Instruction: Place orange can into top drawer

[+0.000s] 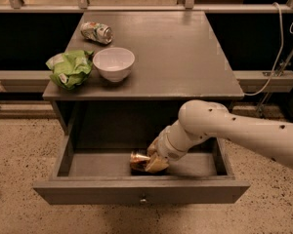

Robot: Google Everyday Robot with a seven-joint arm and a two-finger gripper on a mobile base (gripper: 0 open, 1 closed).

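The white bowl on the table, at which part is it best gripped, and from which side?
Grip the white bowl by its rim from above, on the side away from the green bag: it stands upright, mouth up, and the bag lies close beside it. The hand is down in the open top drawer, letting go of the orange can.

Bag [69, 68] sits just left of the bowl [114, 63] on the table [185, 57], silver can [96, 32] behind it. Top drawer [141, 191] sticks out below and in front of the bowl, with the orange can [138, 161] and end effector [154, 164] inside.

Nothing legible anywhere; the markings on the crushed orange-gold can [138, 160], being released by the gripper [154, 164] at lower centre, are unreadable.
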